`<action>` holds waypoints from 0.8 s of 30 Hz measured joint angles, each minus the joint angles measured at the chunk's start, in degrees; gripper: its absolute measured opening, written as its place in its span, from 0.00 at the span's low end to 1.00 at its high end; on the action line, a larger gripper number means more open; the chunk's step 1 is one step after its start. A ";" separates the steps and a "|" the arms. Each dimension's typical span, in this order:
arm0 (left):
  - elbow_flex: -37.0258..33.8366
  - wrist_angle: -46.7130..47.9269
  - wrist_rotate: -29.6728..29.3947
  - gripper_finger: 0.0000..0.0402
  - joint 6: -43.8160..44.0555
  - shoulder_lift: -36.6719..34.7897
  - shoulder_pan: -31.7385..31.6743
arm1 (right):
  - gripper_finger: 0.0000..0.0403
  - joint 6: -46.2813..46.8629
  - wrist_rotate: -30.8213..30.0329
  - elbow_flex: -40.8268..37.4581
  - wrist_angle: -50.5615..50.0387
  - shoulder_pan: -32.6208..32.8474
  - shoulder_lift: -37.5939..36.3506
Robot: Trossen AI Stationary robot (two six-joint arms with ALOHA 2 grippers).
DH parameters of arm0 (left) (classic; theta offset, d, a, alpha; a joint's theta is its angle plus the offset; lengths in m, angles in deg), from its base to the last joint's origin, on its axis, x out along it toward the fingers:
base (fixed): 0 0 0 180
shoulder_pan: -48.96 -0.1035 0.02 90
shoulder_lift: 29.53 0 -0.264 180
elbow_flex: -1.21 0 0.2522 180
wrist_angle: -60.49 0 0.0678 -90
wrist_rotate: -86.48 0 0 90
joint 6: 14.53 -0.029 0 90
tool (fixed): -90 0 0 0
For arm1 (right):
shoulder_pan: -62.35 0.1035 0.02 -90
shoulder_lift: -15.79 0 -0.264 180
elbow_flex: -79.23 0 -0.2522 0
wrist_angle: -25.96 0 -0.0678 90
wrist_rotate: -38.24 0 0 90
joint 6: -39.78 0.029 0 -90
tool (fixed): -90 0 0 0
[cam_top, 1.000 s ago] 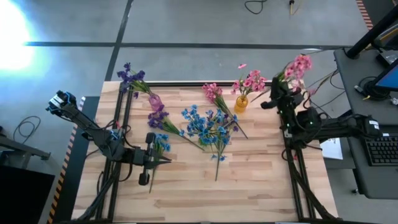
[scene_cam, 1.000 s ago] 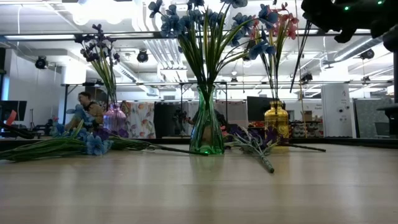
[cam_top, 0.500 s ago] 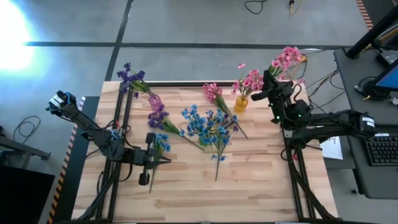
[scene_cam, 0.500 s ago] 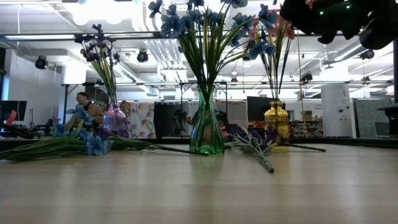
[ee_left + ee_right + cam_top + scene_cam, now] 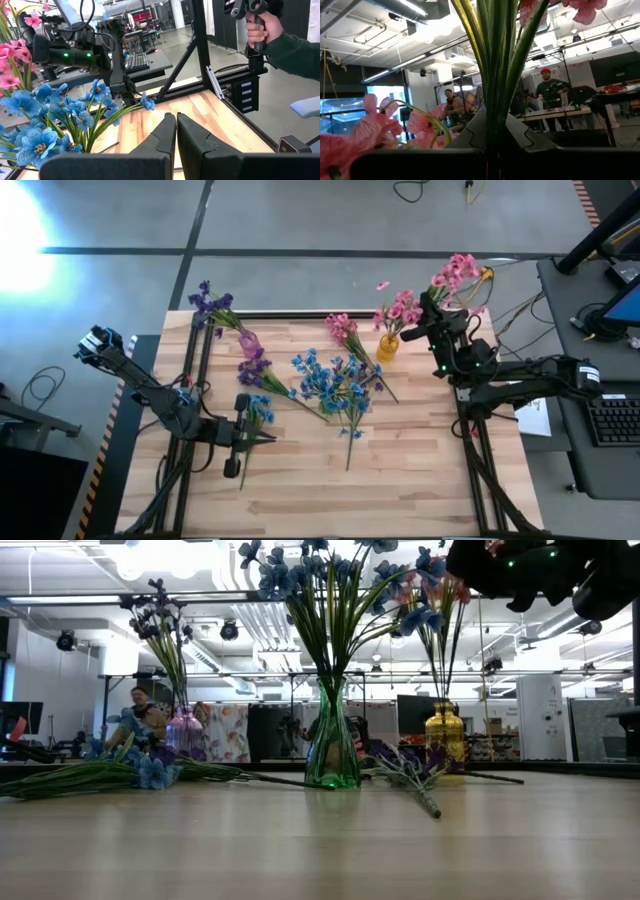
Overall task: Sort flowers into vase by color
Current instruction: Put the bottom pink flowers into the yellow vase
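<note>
High view: three vases stand on the tabletop point(image 5: 400, 480). A purple vase point(image 5: 249, 343) near the far left edge holds purple flowers point(image 5: 210, 303) that lean out past the corner. A green vase point(image 5: 332, 750), seen best in the low view, sits in the middle and holds blue flowers point(image 5: 330, 378). An amber vase point(image 5: 387, 347) toward the far right holds pink flowers point(image 5: 402, 311). Loose on the wood lie a purple sprig point(image 5: 255, 370) just beside the purple vase, a pink sprig point(image 5: 342, 328) between the green and amber vases, and a blue sprig point(image 5: 257, 412) next to the left end effector point(image 5: 268, 437). That left end effector hangs well above the front left of the tabletop with its fingers pressed together and nothing between them. The right end effector point(image 5: 428, 308) hangs above the far right edge, just beside the amber vase, clamped on the stems of a pink bunch point(image 5: 456, 273) whose blossoms reach out beyond the tabletop's far edge; the right wrist view shows green stems point(image 5: 496, 65) rising straight from between its fingers. The tabletop is pale wood planking in a black frame. Around it is grey concrete floor point(image 5: 300, 220), with a desk and keyboard point(image 5: 615, 422) off to the right. In the left wrist view a person's hand point(image 5: 257, 27) in a green sleeve grips a dark handle beyond the tabletop.
</note>
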 joint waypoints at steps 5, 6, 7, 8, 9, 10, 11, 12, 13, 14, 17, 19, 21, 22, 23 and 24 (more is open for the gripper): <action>0.00 0.02 0.00 0.00 0.00 0.00 0.00 | 0.04 -0.64 0.02 -0.02 0.04 0.00 0.36; 0.00 0.05 0.02 0.00 0.00 0.00 0.00 | 0.04 -0.54 0.02 -0.02 -0.05 0.00 0.52; 0.00 0.07 0.02 0.00 0.00 0.00 0.00 | 0.04 -0.49 0.02 -0.02 0.01 0.00 0.72; 0.00 0.11 0.02 0.00 0.00 0.00 0.00 | 0.04 -0.48 0.02 -0.02 0.01 0.00 0.88; 0.00 0.22 0.02 0.00 0.00 0.00 0.00 | 0.04 -0.48 0.02 -0.02 0.10 0.00 1.13; 0.00 0.33 0.02 0.00 0.00 0.00 0.00 | 0.04 -0.42 0.02 -0.02 0.10 0.00 1.42; 0.00 0.37 0.02 0.00 0.00 0.00 0.00 | 0.04 -0.29 0.02 -0.02 0.05 0.00 1.72; 0.00 0.36 0.02 0.00 0.00 0.00 0.00 | 0.04 -0.26 0.02 -0.04 0.11 0.00 1.99; 0.00 0.35 0.01 0.00 0.00 0.00 0.00 | 0.04 -0.23 0.02 -0.04 0.41 0.00 2.26; 0.00 0.34 0.01 0.00 0.00 0.00 0.00 | 0.04 -0.21 0.02 -0.04 0.68 0.00 2.51; 0.00 0.32 0.02 0.00 0.00 0.00 0.00 | 0.04 0.38 0.03 -0.04 1.50 -0.13 3.33; 0.00 0.31 0.02 0.00 0.00 0.00 0.00 | 0.04 0.45 0.02 -0.04 1.63 -0.20 3.89; 0.00 0.31 0.02 0.00 0.00 0.00 0.00 | 0.04 0.26 0.02 -0.04 1.66 -0.20 4.45; 0.00 0.27 0.02 0.00 0.02 0.00 0.00 | 0.04 -0.03 0.02 -0.04 1.66 -0.20 4.69; 0.00 0.28 0.02 0.00 0.02 0.00 0.00 | 0.04 -0.27 0.02 -0.04 1.66 -0.17 4.95; 0.00 0.28 0.02 0.00 0.02 0.00 0.00 | 0.04 -0.32 0.01 -0.06 1.66 -0.17 5.20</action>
